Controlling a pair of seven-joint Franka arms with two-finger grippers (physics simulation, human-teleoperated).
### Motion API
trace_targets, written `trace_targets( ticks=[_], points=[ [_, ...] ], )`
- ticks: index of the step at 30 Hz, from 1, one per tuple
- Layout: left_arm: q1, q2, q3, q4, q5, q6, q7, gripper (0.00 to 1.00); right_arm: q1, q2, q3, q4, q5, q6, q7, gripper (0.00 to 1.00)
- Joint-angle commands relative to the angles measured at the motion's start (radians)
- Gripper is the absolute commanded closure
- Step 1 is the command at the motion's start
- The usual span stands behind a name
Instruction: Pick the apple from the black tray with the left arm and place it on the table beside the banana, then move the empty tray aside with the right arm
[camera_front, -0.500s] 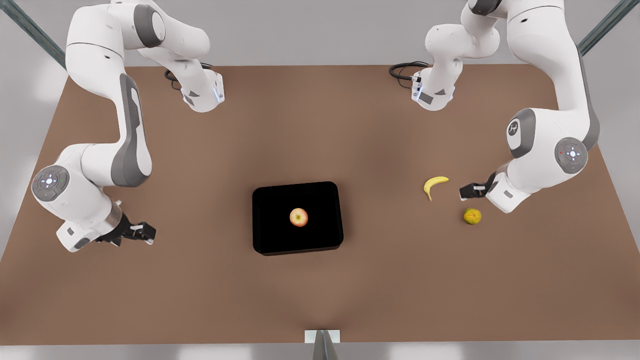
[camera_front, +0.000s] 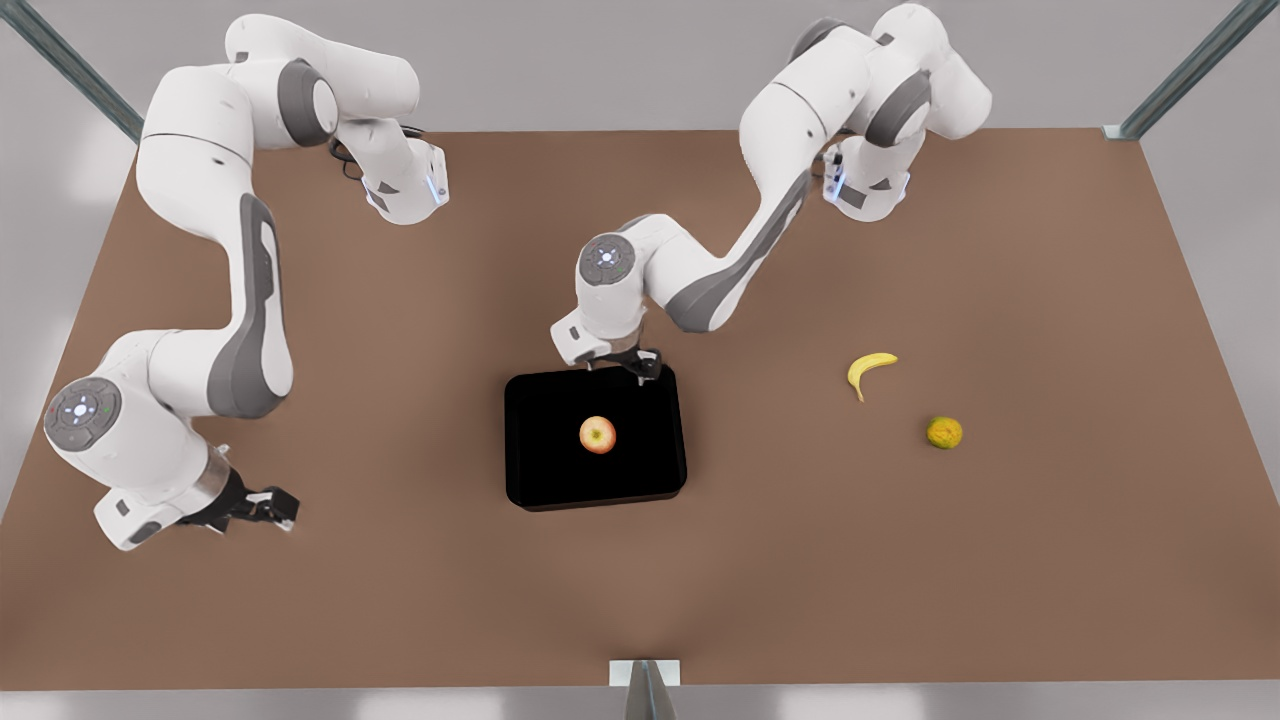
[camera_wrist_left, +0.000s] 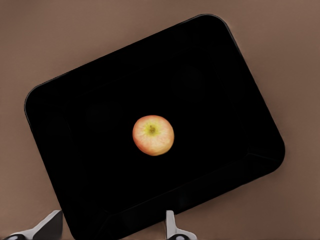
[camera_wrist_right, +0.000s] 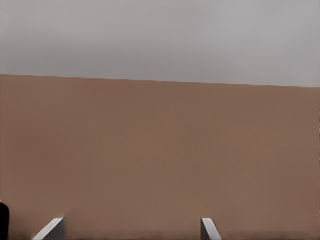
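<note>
The red-and-yellow apple (camera_front: 597, 435) (camera_wrist_left: 153, 135) lies near the middle of the glossy black tray (camera_front: 550, 460) (camera_wrist_left: 90, 150) on the brown table (camera_front: 800, 560). My left gripper (camera_front: 640, 366) (camera_wrist_left: 110, 231) hangs above the tray's far rim, pointing down, open and holding nothing, well short of the apple. The yellow banana (camera_front: 869, 370) lies on the table toward the front view's right. My right gripper (camera_front: 282, 508) (camera_wrist_right: 130, 231) waits low over the table at the front view's left, open and holding nothing, facing bare tabletop.
A dull yellow-green bumpy fruit (camera_front: 944, 432) sits just right of the banana in the front view. Both arm bases stand at the table's far edge. A small grey bracket (camera_front: 645, 675) sits at the near edge.
The left arm swung from beside the banana and bumpy fruit over to the tray's far rim. The right arm shifted slightly toward the near left. The fruit and the tray stayed put.
</note>
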Motion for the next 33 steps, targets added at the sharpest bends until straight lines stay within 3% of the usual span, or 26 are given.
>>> trace_targets(
  ticks=[1, 6, 8, 12, 33],
  points=[
    [-0.011, 0.041, 0.001, -0.003, 0.039, 0.138, -0.959, 0.0, 0.0, -0.005, -0.001, 0.002, 0.004, -0.098, -0.006, 0.0],
    [0.006, 0.12, 0.012, -0.003, 0.037, 0.266, -0.827, 0.0, 0.0, -0.005, 0.001, 0.004, 0.002, -0.103, -0.004, 0.0],
    [0.011, 0.232, 0.023, 0.126, 0.039, 0.293, -0.834, 0.0, 0.0, -0.005, 0.001, 0.002, 0.002, -0.103, -0.003, 0.0],
    [0.009, 0.313, 0.038, 0.184, 0.042, 0.353, -0.833, 0.0, 0.0, -0.005, 0.003, 0.002, 0.002, -0.103, -0.003, 0.0],
    [-0.024, 0.347, 0.03, 0.126, 0.207, 0.352, -0.831, 0.0, 0.0, -0.005, 0.004, 0.004, 0.002, -0.103, -0.003, 0.0]
  ],
)
